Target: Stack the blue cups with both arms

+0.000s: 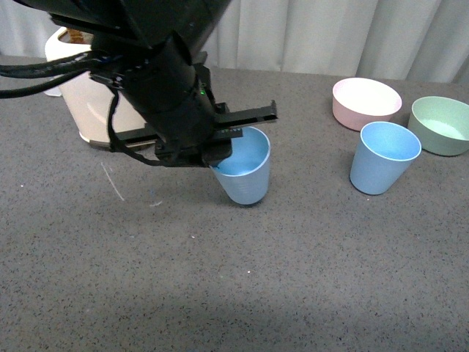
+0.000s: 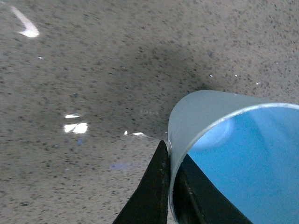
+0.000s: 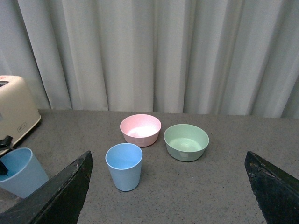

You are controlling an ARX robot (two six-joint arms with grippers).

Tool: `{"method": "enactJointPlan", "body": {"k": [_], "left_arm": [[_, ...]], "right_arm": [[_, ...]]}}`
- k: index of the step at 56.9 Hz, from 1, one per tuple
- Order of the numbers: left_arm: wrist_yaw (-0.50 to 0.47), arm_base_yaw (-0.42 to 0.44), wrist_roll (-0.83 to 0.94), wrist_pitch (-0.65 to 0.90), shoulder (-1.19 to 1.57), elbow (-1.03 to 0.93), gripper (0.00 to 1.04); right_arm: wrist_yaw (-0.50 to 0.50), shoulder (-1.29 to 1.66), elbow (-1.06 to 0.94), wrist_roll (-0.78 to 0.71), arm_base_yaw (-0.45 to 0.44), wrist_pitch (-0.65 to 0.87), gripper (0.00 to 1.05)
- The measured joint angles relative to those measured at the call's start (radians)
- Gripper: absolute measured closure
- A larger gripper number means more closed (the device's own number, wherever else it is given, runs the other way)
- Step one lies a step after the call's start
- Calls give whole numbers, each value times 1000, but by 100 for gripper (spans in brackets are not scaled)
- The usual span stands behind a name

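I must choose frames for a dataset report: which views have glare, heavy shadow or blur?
Left wrist view: white glare patches on the table and a dark shadow beside the held blue cup. Front view: even light, but the left arm is almost featureless black. Right wrist view: even and sharp on the standing blue cup; the right end effector shows only as dark shapes.

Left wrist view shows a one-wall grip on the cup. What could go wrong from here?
The left pincer pinches only one wall of the held blue cup, which looks tilted; it could slip or swing in transit.
The second blue cup stands close to the pink bowl and green bowl; stacking there might knock them.
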Motion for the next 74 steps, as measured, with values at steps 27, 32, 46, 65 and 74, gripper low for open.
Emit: {"method": "enactJointPlan", "body": {"k": [27,32,46,65,74], "left_arm": [[-17,-42,-17,-51,81,114,82],[3,-38,-25,-51,80,114,69],[6,-20,-44,-54,5,112,24],[-357,-5,237,657,-53,-249,29],[-347,68,406,1326,-174,-592,52]], "right_arm": [[0,0,0,0,0,0,10],[0,0,0,0,0,0,10],[0,0,0,0,0,0,10],[0,0,0,0,0,0,10],[1,0,0,0,0,0,10]]}}
